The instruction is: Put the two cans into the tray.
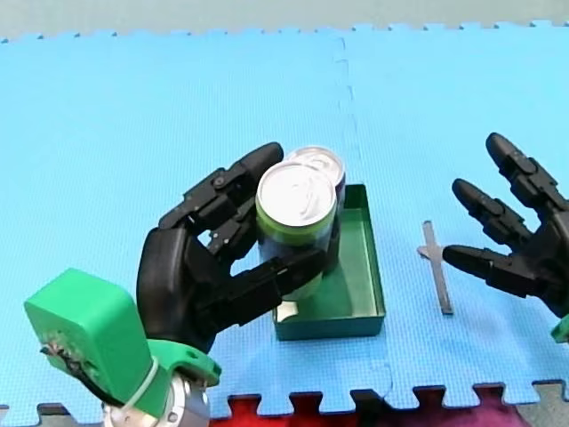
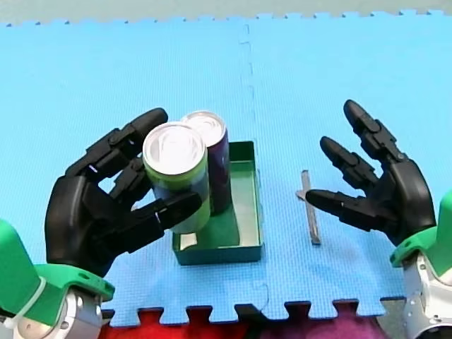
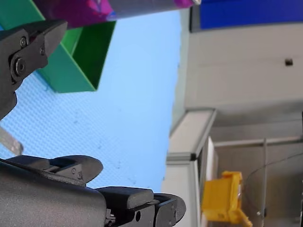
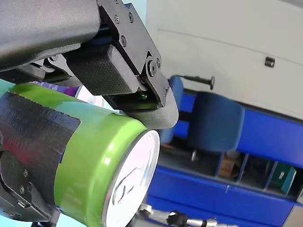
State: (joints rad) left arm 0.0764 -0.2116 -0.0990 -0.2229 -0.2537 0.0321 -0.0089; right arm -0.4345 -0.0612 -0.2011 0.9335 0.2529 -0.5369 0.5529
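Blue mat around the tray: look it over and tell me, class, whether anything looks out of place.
A thin grey strip lies on the mat between the tray and the empty right hand, part of neither cans nor tray. Otherwise nothing odd: the left hand holds the green can beside the purple can.

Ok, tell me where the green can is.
In the head views, the green can is left of centre, upright in the grasp of the left hand, at the near end of the green tray, just in front of the purple can.
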